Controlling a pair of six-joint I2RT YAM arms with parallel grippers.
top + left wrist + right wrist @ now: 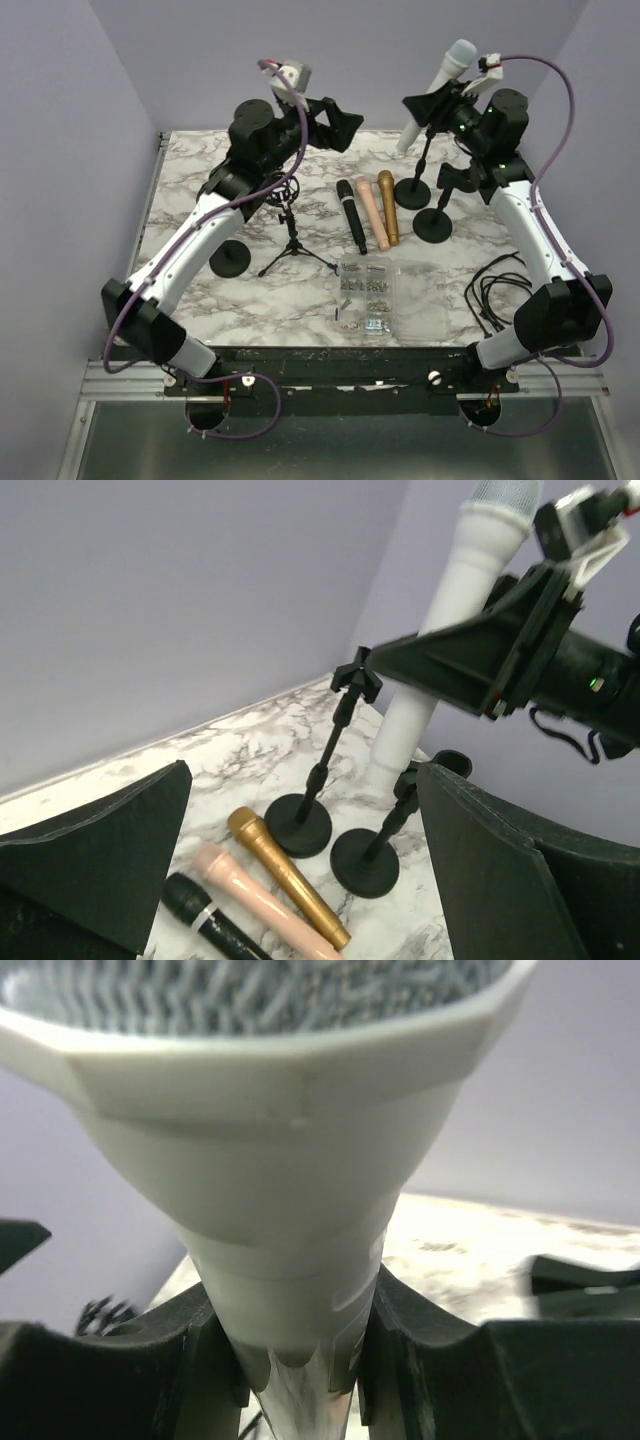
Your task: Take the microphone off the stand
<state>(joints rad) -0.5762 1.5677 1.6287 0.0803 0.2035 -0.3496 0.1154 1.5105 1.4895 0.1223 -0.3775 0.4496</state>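
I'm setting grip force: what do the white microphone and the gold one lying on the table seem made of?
White microphone: probably matte plastic, judging by its smooth faceted collar; silvery wire mesh head above. Gold microphone: metallic gold finish with soft highlights; painted plastic or metal, the look leaves open.

Microphone (447, 72): white handheld body, silver mesh head. Raised above the table, tilted, head up and to the right. Stand (412, 193): black, round base, slim pole, upright at the table's far right, clip empty.
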